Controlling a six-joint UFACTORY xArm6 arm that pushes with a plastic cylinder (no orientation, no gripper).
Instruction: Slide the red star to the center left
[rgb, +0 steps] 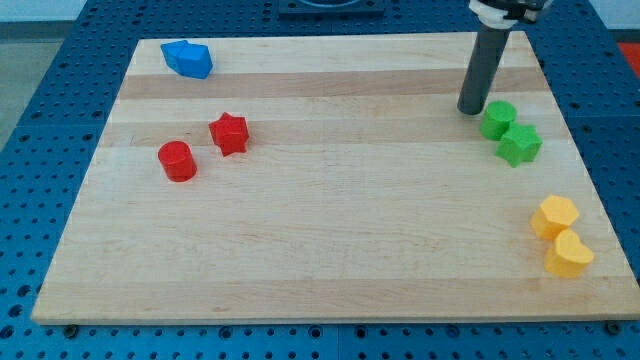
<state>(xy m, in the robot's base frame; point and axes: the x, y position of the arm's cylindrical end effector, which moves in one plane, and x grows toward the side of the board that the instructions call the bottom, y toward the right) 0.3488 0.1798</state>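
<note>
Pincer state I cannot tell; my tip (470, 110) stands at two o'clock on the tabletop (320, 250), just beside a green block (498, 120). At ten o'clock sits the red star (229, 133), near the red cylinder (177, 160).

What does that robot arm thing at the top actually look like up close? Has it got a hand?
No hand shows. What shows is a straight, dark grey round rod, plain and unmarked, ending at my tip on the wooden board. At the rod's top sits a white collar under a black fitting, cut off by the view's top edge. No cables show.
</note>
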